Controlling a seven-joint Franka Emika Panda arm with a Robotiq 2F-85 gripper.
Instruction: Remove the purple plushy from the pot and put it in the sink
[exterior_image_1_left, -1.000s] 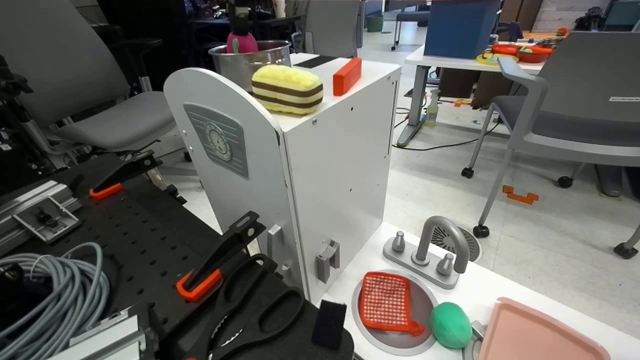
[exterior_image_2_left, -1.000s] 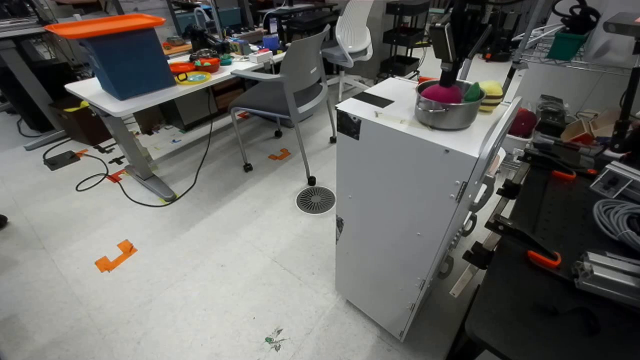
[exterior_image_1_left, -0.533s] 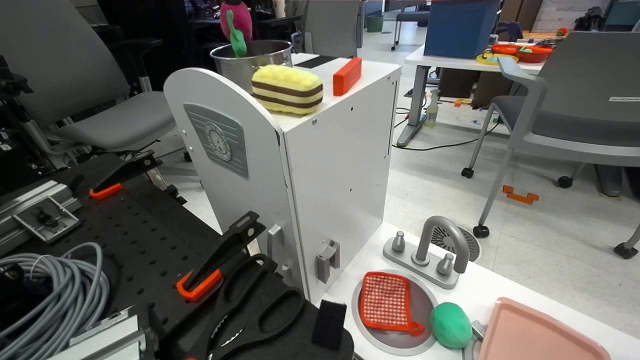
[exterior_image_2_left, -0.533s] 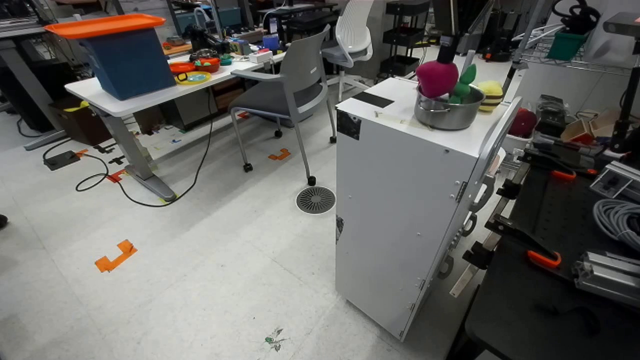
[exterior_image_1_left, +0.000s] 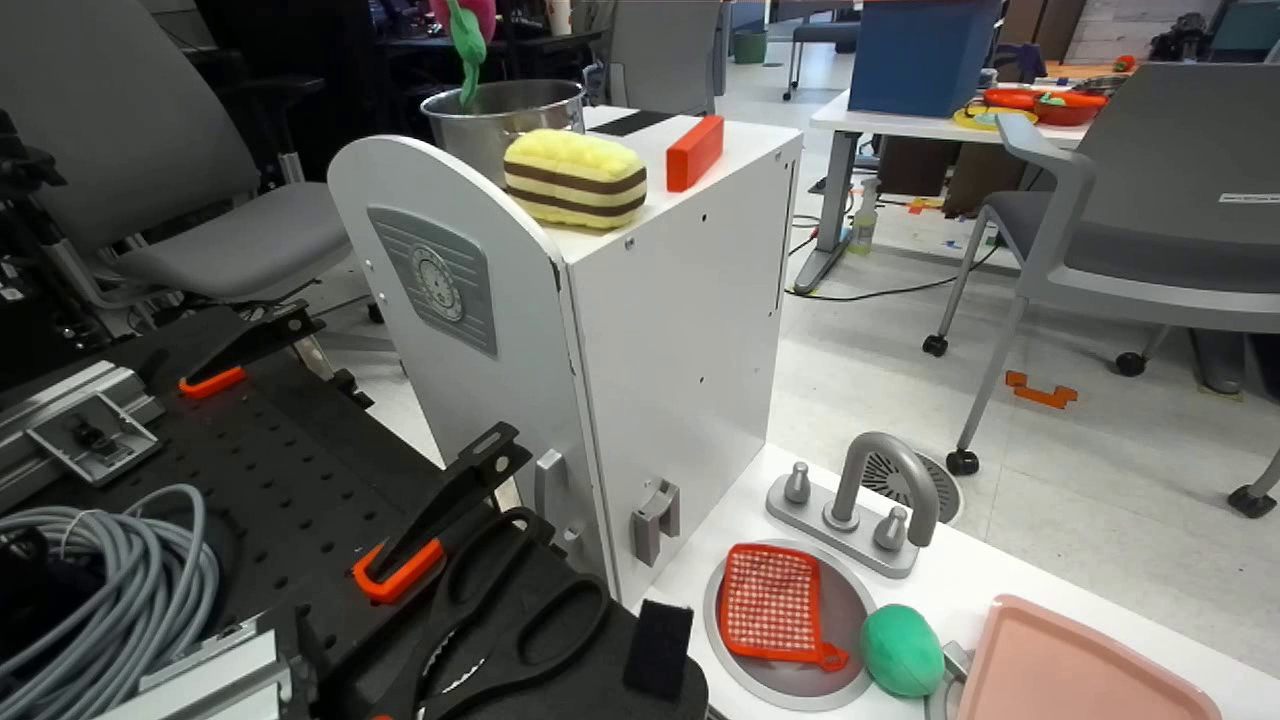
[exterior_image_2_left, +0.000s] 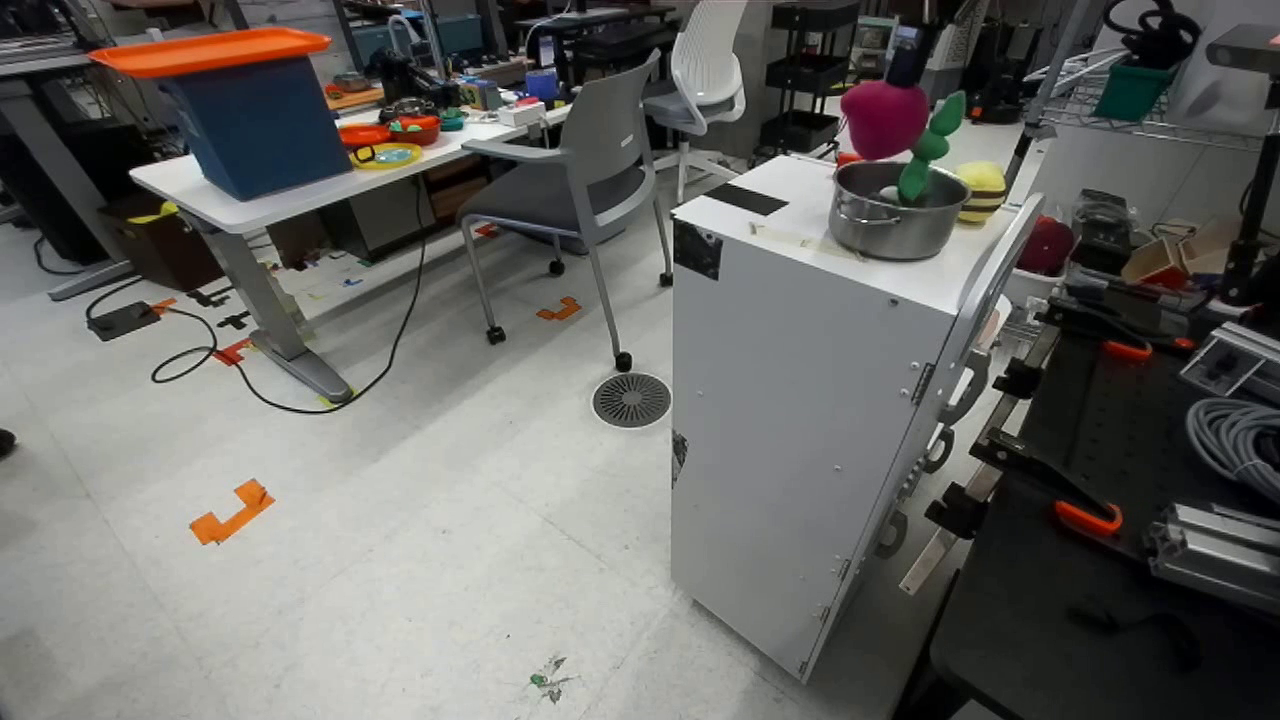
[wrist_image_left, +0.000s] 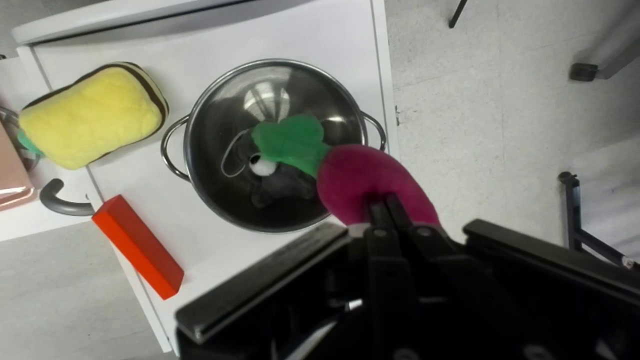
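The purple plushy (exterior_image_2_left: 885, 118) is a magenta lump with green leaves, held above the pot (exterior_image_2_left: 888, 238) in an exterior view. My gripper (exterior_image_2_left: 906, 72) points down and is shut on it. In the wrist view, the gripper's fingertips (wrist_image_left: 384, 201) press together into the plushy (wrist_image_left: 357, 172). Its green leaves hang over the pot (wrist_image_left: 225, 105), and the lowest leaf overlaps the pot's rim. In an exterior view the plushy (exterior_image_1_left: 480, 15) is cut by the top edge and the gripper is out of frame. The sink (exterior_image_1_left: 845, 597) is low, below the cabinet, with a red checked mitt (exterior_image_1_left: 770, 605) in it.
A dark grey item with a white eye (wrist_image_left: 285, 185) lies in the pot. A yellow striped plush (exterior_image_1_left: 575, 178) and a red block (exterior_image_1_left: 694, 153) stand on the cabinet top. The grey faucet (exterior_image_1_left: 885, 465) arches behind the sink; a green round object (exterior_image_1_left: 902, 650) and pink tray (exterior_image_1_left: 1085, 665) sit beside it.
The gripper has risen with the plushy in it, from inside the pot to above its rim. The leaves now hang below the magenta body. The pot has not visibly moved.
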